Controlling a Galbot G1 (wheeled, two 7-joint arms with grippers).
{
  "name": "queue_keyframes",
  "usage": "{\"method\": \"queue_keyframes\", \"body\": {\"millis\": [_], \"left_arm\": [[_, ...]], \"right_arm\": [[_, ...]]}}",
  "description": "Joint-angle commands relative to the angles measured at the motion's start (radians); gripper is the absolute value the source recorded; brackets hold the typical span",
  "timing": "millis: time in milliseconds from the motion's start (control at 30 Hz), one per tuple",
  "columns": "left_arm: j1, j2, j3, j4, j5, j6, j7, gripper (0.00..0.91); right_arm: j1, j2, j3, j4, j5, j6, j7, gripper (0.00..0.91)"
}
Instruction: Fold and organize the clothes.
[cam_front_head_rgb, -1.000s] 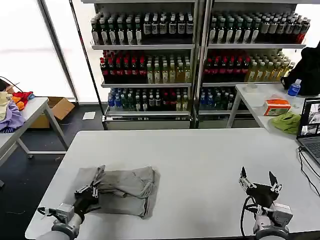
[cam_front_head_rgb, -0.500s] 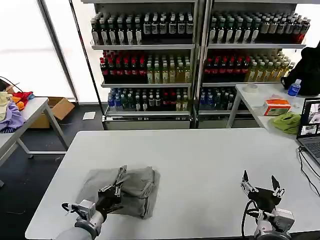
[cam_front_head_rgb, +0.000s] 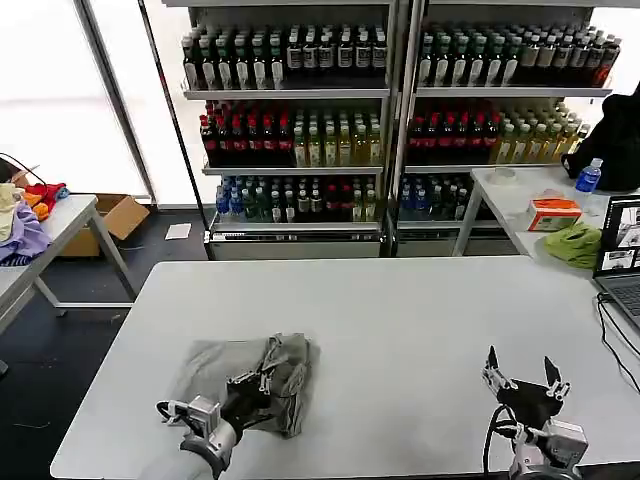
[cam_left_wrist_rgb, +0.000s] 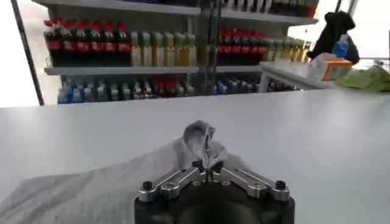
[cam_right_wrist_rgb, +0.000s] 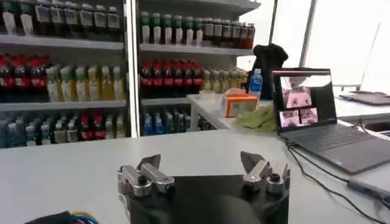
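A white table (cam_front_head_rgb: 400, 320) spans the foreground, with shelves of bottled drinks (cam_front_head_rgb: 300, 120) standing behind it. A side table at the robot's right carries a lime-green cloth (cam_front_head_rgb: 574, 244), an orange box (cam_front_head_rgb: 553, 213) and an open laptop (cam_front_head_rgb: 620, 262); another table at the far left holds purple and orange fabrics (cam_front_head_rgb: 22, 222).

The light grey T-shirt (cam_front_head_rgb: 225, 375) lies partly folded on the near left part of the white table, its right portion bunched and raised. The left gripper (cam_front_head_rgb: 265, 378) sits over that bunched portion; in the left wrist view, the left gripper's fingers (cam_left_wrist_rgb: 208, 165) are clenched on a pinched peak of the shirt's fabric (cam_left_wrist_rgb: 201, 137), lifted above the rest of the garment, which spreads flat toward the table's near left.

The right gripper (cam_front_head_rgb: 523, 372) hangs at the near right edge of the table, well apart from the shirt. Its jaws are released, the two fingertips (cam_right_wrist_rgb: 149, 163) spread wide with nothing between them.
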Motion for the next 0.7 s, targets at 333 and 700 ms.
{"method": "queue_keyframes", "body": {"millis": [333,700], "left_arm": [[-0.047,-0.049,0.049,0.079,0.008,0.0,0.031,0.081],[-0.053,-0.102,0.083,0.117,-0.148,-0.078,0.062,0.907]], "right_arm": [[-0.02,0.005,-0.008,0.006,-0.021,0.006,-0.001,0.907],[-0.016,0.01,-0.013,0.003,-0.024,0.013,0.0,0.907]]}}
